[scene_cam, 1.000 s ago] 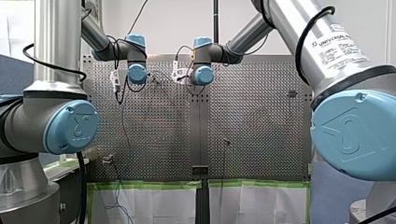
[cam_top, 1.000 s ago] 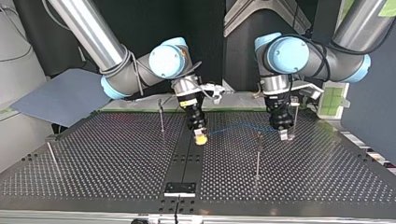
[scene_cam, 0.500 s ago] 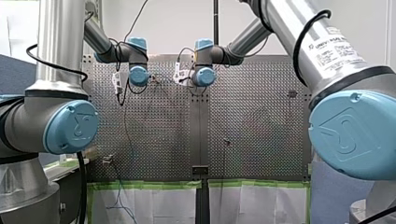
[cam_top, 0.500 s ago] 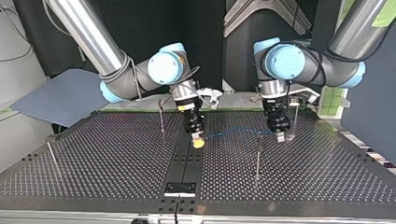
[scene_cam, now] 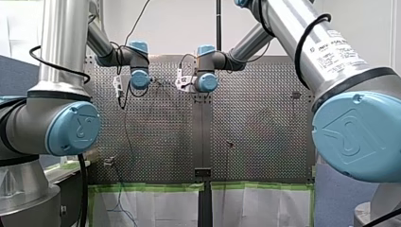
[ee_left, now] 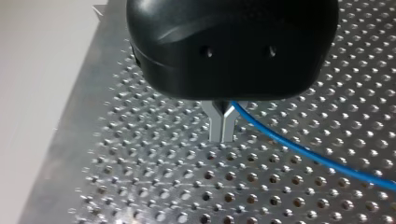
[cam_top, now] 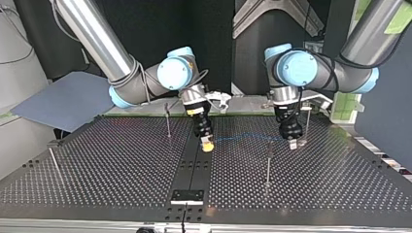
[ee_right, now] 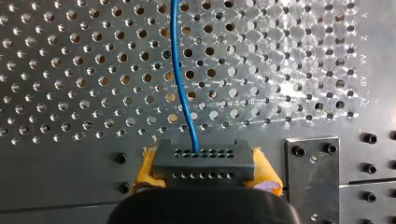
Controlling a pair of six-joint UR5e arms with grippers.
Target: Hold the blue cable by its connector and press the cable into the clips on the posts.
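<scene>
In the right wrist view the black connector [ee_right: 203, 156] sits clamped between the yellow pads [ee_right: 145, 167] of my right gripper [ee_right: 206, 171]. The blue cable [ee_right: 180, 70] leaves it and runs ahead over the perforated table. In the top view the cable [cam_top: 248, 138] spans from my right gripper [cam_top: 207, 144] across to my left gripper [cam_top: 293, 142]. My left gripper [ee_left: 222, 127] has its metal fingers pressed together, and the cable [ee_left: 303, 151] comes out at their base and trails off to one side. A clip post [cam_top: 268, 162] stands just in front of the cable, with another post [cam_top: 167, 119] beside my right gripper.
A tall post [cam_top: 306, 124] stands right beside my left gripper. A further post [cam_top: 52, 158] is at the top view's far left edge. A black plate [cam_top: 187, 196] lies at the table's near middle. In the front view the arms' wrists hide both grippers.
Both wrists have shifted a little, slightly lower in the front view. The cable still spans between the two grippers, and both holds are unchanged.
</scene>
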